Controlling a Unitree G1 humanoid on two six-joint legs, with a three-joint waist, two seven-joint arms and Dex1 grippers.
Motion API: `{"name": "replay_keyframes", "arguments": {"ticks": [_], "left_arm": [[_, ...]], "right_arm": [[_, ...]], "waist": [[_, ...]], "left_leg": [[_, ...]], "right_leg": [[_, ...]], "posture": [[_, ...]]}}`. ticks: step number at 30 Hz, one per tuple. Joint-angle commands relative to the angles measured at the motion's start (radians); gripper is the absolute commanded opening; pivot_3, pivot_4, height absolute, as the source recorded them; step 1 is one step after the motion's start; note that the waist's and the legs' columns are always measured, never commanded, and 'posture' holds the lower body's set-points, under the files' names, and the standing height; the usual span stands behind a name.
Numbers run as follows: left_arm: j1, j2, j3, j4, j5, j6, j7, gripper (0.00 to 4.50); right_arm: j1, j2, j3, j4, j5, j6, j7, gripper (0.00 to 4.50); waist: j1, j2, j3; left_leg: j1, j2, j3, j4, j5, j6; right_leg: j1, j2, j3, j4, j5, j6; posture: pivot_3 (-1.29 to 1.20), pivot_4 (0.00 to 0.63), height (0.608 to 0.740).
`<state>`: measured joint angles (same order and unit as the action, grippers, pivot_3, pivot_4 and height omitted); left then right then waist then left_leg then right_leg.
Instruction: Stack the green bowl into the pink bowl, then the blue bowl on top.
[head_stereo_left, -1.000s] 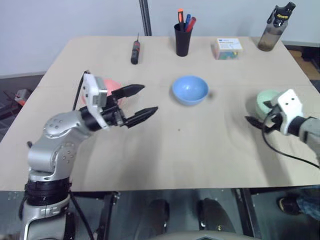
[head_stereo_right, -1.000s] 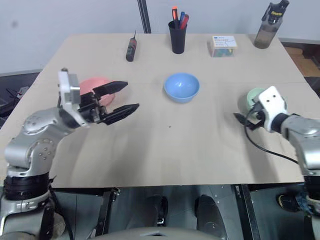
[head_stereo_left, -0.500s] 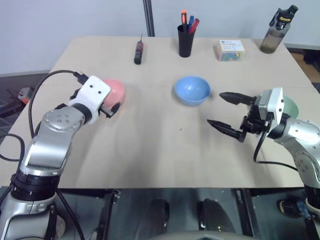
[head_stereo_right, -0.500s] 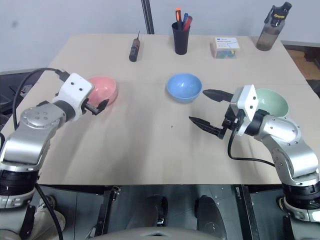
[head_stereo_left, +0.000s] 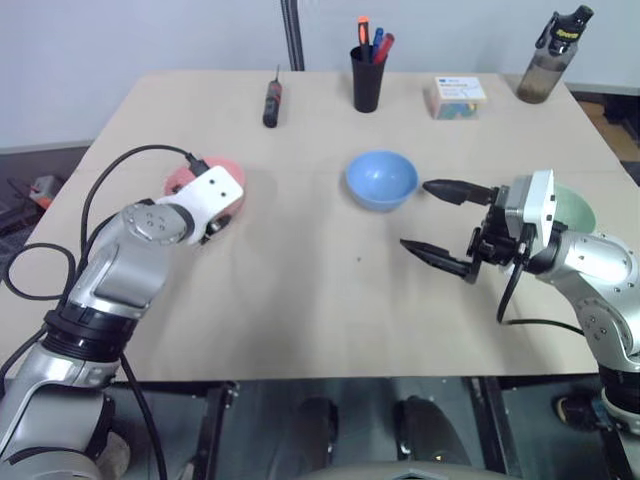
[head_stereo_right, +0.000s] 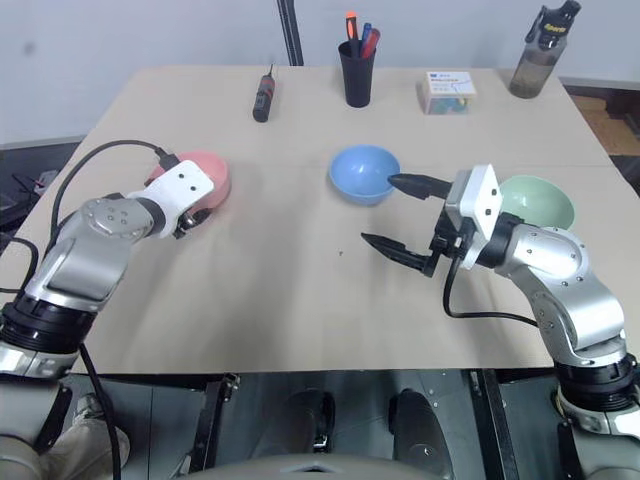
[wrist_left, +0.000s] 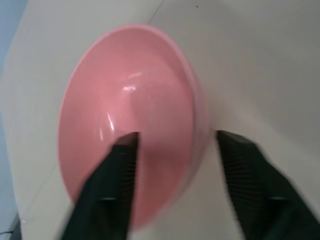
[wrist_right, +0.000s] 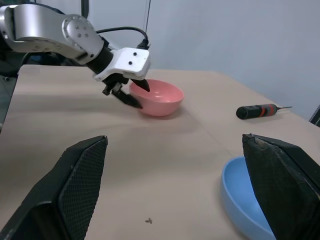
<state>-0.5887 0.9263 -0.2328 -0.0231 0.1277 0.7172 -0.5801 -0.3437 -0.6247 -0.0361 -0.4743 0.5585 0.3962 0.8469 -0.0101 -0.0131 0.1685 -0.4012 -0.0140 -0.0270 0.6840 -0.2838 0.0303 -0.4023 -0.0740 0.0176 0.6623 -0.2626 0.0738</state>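
The pink bowl (head_stereo_right: 205, 172) sits at the table's left. My left gripper (wrist_left: 175, 136) straddles its rim, one finger (wrist_left: 122, 160) inside and the other outside, jaws apart and not pressing the wall. The blue bowl (head_stereo_left: 381, 178) stands in the middle. Just right of it my right gripper (head_stereo_left: 414, 214) hovers open with nothing in it, pointing left across the table. Behind that hand, at the right, the green bowl (head_stereo_right: 545, 200) is partly hidden. From the right wrist I see the left gripper (wrist_right: 134, 95) at the pink bowl (wrist_right: 162, 100) and the blue bowl's rim (wrist_right: 240, 192).
Along the far edge lie a screwdriver (head_stereo_left: 270, 104), a black cup of pens (head_stereo_left: 366, 80), a small box (head_stereo_left: 457, 97) and a bottle (head_stereo_left: 548, 58). Bare tabletop (head_stereo_left: 320, 300) stretches between my arms toward the near edge.
My left hand dropped from above the table to the pink bowl and its jaws narrowed around the rim. My right gripper swung left, away from the green bowl, and now hangs beside the blue one.
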Motion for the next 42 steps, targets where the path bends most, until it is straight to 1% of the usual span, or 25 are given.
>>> {"name": "replay_keyframes", "arguments": {"ticks": [1,3,8,12,15,18,19,20,21,24,26,28,33,35,37,38,39,41,42], "left_arm": [[-0.038,-0.015,-0.006,0.038,0.044,-0.036,-0.010,0.87],[-0.053,-0.024,-0.009,0.058,0.055,-0.054,-0.017,0.05],[-0.070,-0.031,-0.001,0.070,0.053,-0.098,-0.068,0.05],[-0.081,-0.041,0.038,-0.001,-0.025,-0.143,-0.165,0.05],[-0.090,-0.057,0.063,-0.093,-0.132,-0.200,-0.287,0.05],[-0.068,-0.056,0.029,-0.164,-0.258,-0.319,-0.508,0.05],[-0.040,-0.048,0.017,-0.174,-0.283,-0.384,-0.575,0.05],[-0.019,-0.056,0.020,-0.167,-0.305,-0.484,-0.623,0.05],[-0.009,-0.072,0.020,-0.159,-0.333,-0.542,-0.669,0.05],[-0.024,-0.127,0.004,-0.129,-0.375,-0.575,-0.730,0.05],[-0.039,-0.142,-0.012,-0.113,-0.383,-0.591,-0.777,0.05],[-0.068,-0.166,-0.033,-0.074,-0.389,-0.628,-0.837,0.05],[-0.152,-0.237,-0.112,0.109,-0.274,-0.822,-0.892,0.05],[-0.178,-0.245,-0.137,0.164,-0.250,-0.839,-0.926,0.68],[-0.189,-0.248,-0.144,0.188,-0.240,-0.845,-0.938,1.20],[-0.193,-0.249,-0.141,0.197,-0.240,-0.850,-0.940,1.68],[-0.195,-0.252,-0.136,0.203,-0.237,-0.858,-0.937,1.87],[-0.192,-0.248,-0.121,0.200,-0.245,-0.852,-0.934,2.43],[-0.186,-0.245,-0.097,0.180,-0.263,-0.834,-0.918,2.88]], "right_arm": [[0.009,-0.015,-0.027,-0.051,0.004,0.000,-0.016,4.50],[0.015,-0.017,-0.028,-0.054,-0.002,0.000,-0.021,4.50],[0.028,-0.024,-0.035,-0.053,-0.012,-0.006,-0.029,4.50],[0.051,-0.038,-0.052,-0.053,-0.024,-0.015,-0.035,4.50],[0.075,-0.045,-0.072,-0.056,-0.034,-0.020,-0.043,4.50],[0.104,-0.057,-0.094,-0.063,-0.045,-0.023,-0.055,4.50],[0.113,-0.060,-0.101,-0.067,-0.048,-0.024,-0.059,4.50],[0.117,-0.062,-0.105,-0.068,-0.052,-0.025,-0.064,4.50],[0.126,-0.064,-0.111,-0.076,-0.054,-0.025,-0.068,4.50],[0.159,-0.075,-0.127,-0.114,-0.056,-0.018,-0.086,4.50],[0.177,-0.080,-0.138,-0.137,-0.056,-0.010,-0.098,4.50],[0.204,-0.086,-0.159,-0.168,-0.053,0.003,-0.116,4.50],[0.238,-0.089,-0.181,-0.197,-0.056,0.019,-0.148,4.50],[0.244,-0.091,-0.182,-0.196,-0.055,0.030,-0.159,4.50],[0.248,-0.101,-0.181,-0.191,-0.067,0.034,-0.160,4.50],[0.246,-0.105,-0.180,-0.178,-0.076,0.035,-0.163,4.50],[0.243,-0.108,-0.179,-0.165,-0.084,0.038,-0.167,4.50],[0.234,-0.117,-0.176,-0.136,-0.102,0.049,-0.180,4.50],[0.222,-0.126,-0.169,-0.106,-0.133,0.056,-0.200,4.50]], "waist": [[-0.001,0.000,0.000],[-0.002,0.000,0.000],[-0.001,0.000,0.000],[-0.001,0.000,0.000],[0.003,0.000,0.000],[0.004,0.000,0.000],[0.002,0.000,0.000],[0.000,0.000,0.000],[-0.004,0.000,0.000],[-0.002,0.001,0.000],[-0.001,0.001,0.000],[-0.001,0.001,0.000],[0.003,0.000,0.000],[-0.002,0.000,0.000],[-0.005,0.000,0.000],[-0.006,0.000,0.000],[-0.004,0.000,0.000],[-0.003,0.000,0.000],[-0.003,0.000,0.000]], "left_leg": [[0.000,0.000,0.000,0.000,0.000,0.000],[0.000,0.000,0.000,0.000,0.000,0.000],[0.000,0.000,0.000,0.000,0.000,0.000],[0.000,0.000,0.000,0.001,0.000,0.000],[-0.001,0.001,-0.001,0.001,0.000,0.000],[-0.002,0.001,-0.001,0.002,0.000,0.000],[-0.002,0.001,0.000,0.002,0.000,0.000],[-0.002,0.001,0.000,0.002,0.000,0.000],[-0.001,0.001,0.001,0.002,0.000,0.000],[0.001,0.002,0.002,0.001,0.000,0.000],[0.000,0.002,0.001,0.002,-0.002,0.004],[0.000,0.001,0.001,0.002,-0.002,0.004],[0.001,-0.001,0.001,0.003,-0.002,0.005],[0.001,-0.001,0.001,0.003,-0.002,0.005],[0.001,-0.001,0.001,0.003,-0.002,0.005],[0.001,-0.001,0.001,0.003,-0.002,0.005],[0.001,0.000,0.001,0.003,-0.002,0.005],[0.001,0.000,0.001,0.003,-0.002,0.005],[0.001,0.000,0.001,0.003,-0.002,0.005]], "right_leg": [[0.000,0.000,0.000,0.000,0.000,0.000],[0.000,0.000,0.000,0.000,0.000,0.000],[0.000,0.000,0.000,0.000,0.000,0.000],[0.000,0.000,0.000,0.000,0.000,0.000],[0.000,0.000,-0.001,0.000,0.000,0.000],[-0.001,-0.001,-0.001,0.000,0.000,0.000],[-0.001,-0.001,0.000,0.000,0.000,0.000],[-0.001,-0.001,0.000,0.000,0.000,0.000],[-0.001,-0.001,0.001,0.000,0.000,0.000],[0.000,0.001,0.002,0.001,0.000,0.000],[0.000,0.001,0.001,0.001,0.000,0.000],[0.000,0.001,0.001,0.001,0.000,0.000],[0.002,0.001,0.000,0.001,0.000,0.000],[0.002,0.001,0.001,0.001,0.000,0.000],[0.002,0.002,0.001,0.001,0.000,0.000],[0.002,0.002,0.001,0.001,0.000,0.000],[0.002,0.003,0.001,0.001,0.000,0.000],[0.002,0.002,0.001,0.001,0.000,0.000],[0.002,0.002,0.001,0.001,0.000,0.000]], "posture": [[0.00,0.150,0.740],[0.00,0.150,0.740],[0.00,0.150,0.740],[0.00,0.150,0.740],[0.00,0.150,0.740],[0.00,0.150,0.740],[0.00,0.150,0.740],[0.00,0.150,0.740],[0.00,0.150,0.740],[0.00,0.150,0.740],[0.00,0.150,0.740],[0.00,0.150,0.740],[0.00,0.150,0.740],[0.00,0.150,0.740],[0.00,0.150,0.740],[0.00,0.150,0.740],[0.00,0.150,0.740],[0.00,0.150,0.740],[0.00,0.150,0.740]]}}
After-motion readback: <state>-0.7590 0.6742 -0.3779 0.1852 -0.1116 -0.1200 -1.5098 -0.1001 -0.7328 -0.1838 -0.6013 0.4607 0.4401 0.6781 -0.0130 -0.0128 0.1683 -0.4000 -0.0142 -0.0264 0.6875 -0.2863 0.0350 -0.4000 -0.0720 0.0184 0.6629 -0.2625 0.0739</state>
